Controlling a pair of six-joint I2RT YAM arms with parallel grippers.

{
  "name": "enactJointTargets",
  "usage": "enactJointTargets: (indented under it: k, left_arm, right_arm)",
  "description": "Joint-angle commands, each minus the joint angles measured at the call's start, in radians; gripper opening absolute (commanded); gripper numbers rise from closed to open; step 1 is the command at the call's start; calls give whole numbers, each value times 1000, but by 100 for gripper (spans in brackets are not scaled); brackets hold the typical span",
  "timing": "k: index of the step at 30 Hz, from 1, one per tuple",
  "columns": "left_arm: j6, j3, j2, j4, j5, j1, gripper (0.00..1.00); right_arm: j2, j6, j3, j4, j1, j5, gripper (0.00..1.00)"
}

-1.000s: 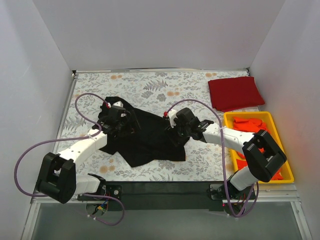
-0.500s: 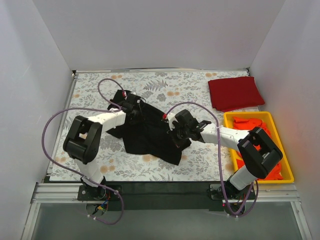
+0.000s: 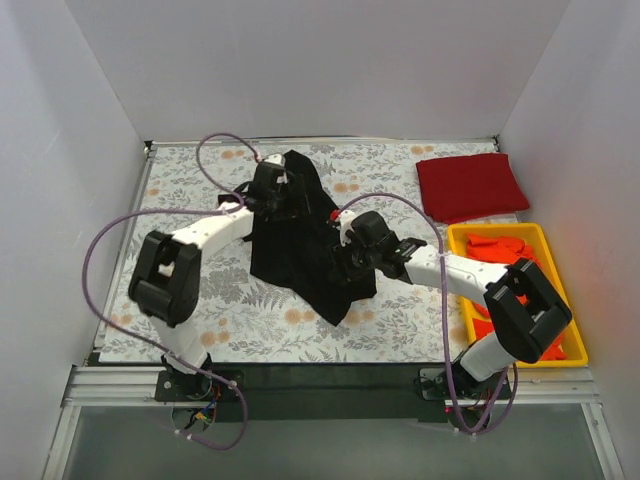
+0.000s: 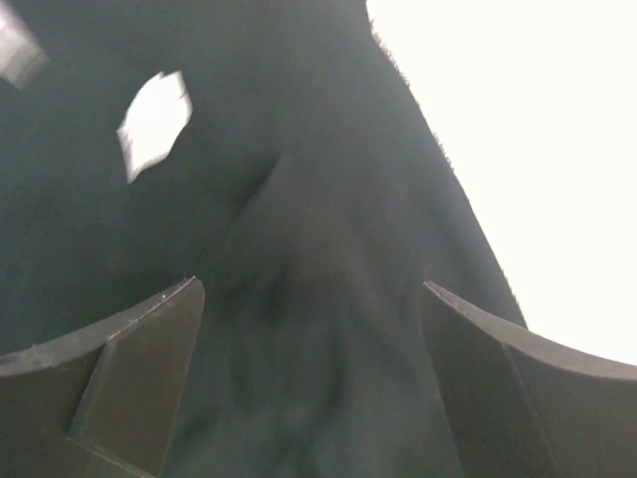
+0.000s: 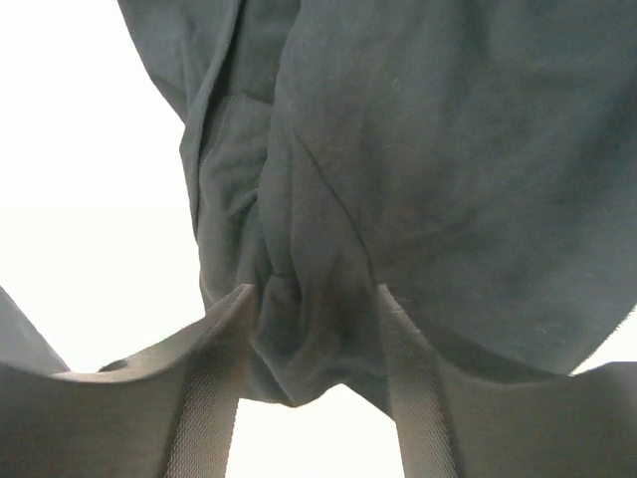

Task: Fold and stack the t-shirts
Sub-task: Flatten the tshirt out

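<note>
Black t-shirt (image 4: 299,299) carries a pale patch (image 4: 154,119), too blurred to read.

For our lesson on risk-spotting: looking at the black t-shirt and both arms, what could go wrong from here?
1. The left jaws stand wide apart against the bunched-up black t-shirt, so it may slip free and crumple.
2. A thick bunched fold lies below the part-open right jaws; pulling from there could drag several layers askew.
</note>
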Motion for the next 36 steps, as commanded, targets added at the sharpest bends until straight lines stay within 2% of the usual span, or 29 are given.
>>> enactJointTargets:
  k: [1,3,7,9,13,20,28,31,32,33,35,36]
  left_arm:
    - [-105,-144,-274,-66,-101,-17,82]
    - [-189,-249,-391,-129,-132,-48,83]
    - [-314,-383,-490,-198,-128,-122,79]
    - [-352,-421,-508,-198,-148,-139,75]
    - [-375,-432,-447,-189,-158,-148,66]
    - [-371,-399,-327,-157,-191,-148,39]
    - [-374,-396,-266,-126,-208,-148,35]
    - [-371,-397,-272,-123,-215,-148,24]
    - [-368,-400,-279,-125,-218,-148,13]
    - [-362,-406,-302,-128,-229,-148,8]
    - [-354,-415,-330,-145,-249,-148,0]
    - [-351,-422,-348,-152,-273,-148,0]
  right_arm:
    - [-104,-26,-9,-6,-18,79,52]
    - [-145,-42,-37,-29,-42,108,55]
    - [-207,-55,-86,-68,-82,151,63]
    - [-239,-51,-104,-68,-98,153,64]
    - [-264,-39,-147,-69,-112,150,67]
    - [-283,-32,-192,-69,-116,133,67]
    - [-261,-37,-195,-63,-118,107,67]
    - [-241,-37,-181,-49,-118,38,66]
    - [-231,-34,-180,-45,-118,15,66]
    - [-225,-34,-175,-39,-116,-32,65]
    - [-207,-34,-166,-28,-107,-72,64]
    - [-199,-37,-161,-26,-102,-109,62]
